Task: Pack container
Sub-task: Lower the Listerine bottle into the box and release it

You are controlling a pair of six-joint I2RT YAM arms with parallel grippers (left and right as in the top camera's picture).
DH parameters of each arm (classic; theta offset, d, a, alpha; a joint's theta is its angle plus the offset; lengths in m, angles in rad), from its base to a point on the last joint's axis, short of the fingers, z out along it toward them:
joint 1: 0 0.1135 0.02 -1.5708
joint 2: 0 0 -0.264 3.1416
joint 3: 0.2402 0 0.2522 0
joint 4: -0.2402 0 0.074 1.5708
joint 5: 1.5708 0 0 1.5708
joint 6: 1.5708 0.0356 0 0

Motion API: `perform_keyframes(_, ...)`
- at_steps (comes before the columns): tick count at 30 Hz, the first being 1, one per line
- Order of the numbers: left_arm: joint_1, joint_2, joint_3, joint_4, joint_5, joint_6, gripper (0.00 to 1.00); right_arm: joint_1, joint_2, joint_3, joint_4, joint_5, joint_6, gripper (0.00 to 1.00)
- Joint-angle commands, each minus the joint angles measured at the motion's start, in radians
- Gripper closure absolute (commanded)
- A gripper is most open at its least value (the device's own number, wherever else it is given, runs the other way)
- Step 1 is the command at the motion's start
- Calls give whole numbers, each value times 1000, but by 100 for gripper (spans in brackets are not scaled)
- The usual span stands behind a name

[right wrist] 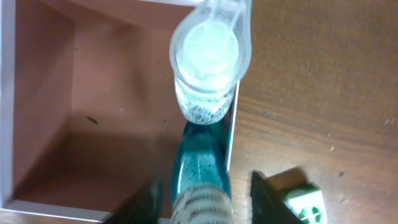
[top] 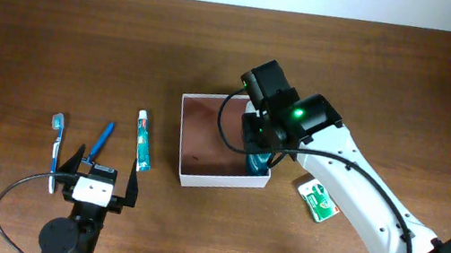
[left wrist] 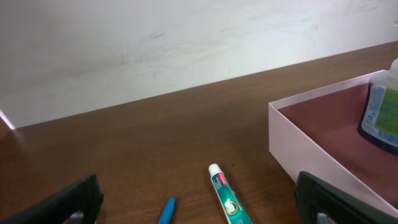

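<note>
The container (top: 206, 133) is a square white-walled box with a reddish-brown floor, at the table's middle. It also shows in the left wrist view (left wrist: 298, 143) and the right wrist view (right wrist: 93, 81). A teal bottle (right wrist: 205, 149) with a clear cap stands inside against the container's right wall (top: 258, 161), (left wrist: 380, 112). My right gripper (right wrist: 208, 199) sits over the bottle (top: 259, 141). Its fingers are on either side of the bottle, with a gap showing on the right. My left gripper (top: 99, 181) is open and empty near the front left (left wrist: 199, 210).
A green toothpaste tube (top: 143, 141) lies left of the container (left wrist: 227, 196). A blue razor (top: 100, 143) and a blue-and-white toothbrush (top: 57, 141) lie further left. A green-and-white packet (top: 316, 200) lies on the table right of the container (right wrist: 305, 202).
</note>
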Motion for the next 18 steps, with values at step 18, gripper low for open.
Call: perform_keyframes(18, 6, -3, -6, 0, 11, 16, 1, -162, -227, 58, -173, 21, 8, 48)
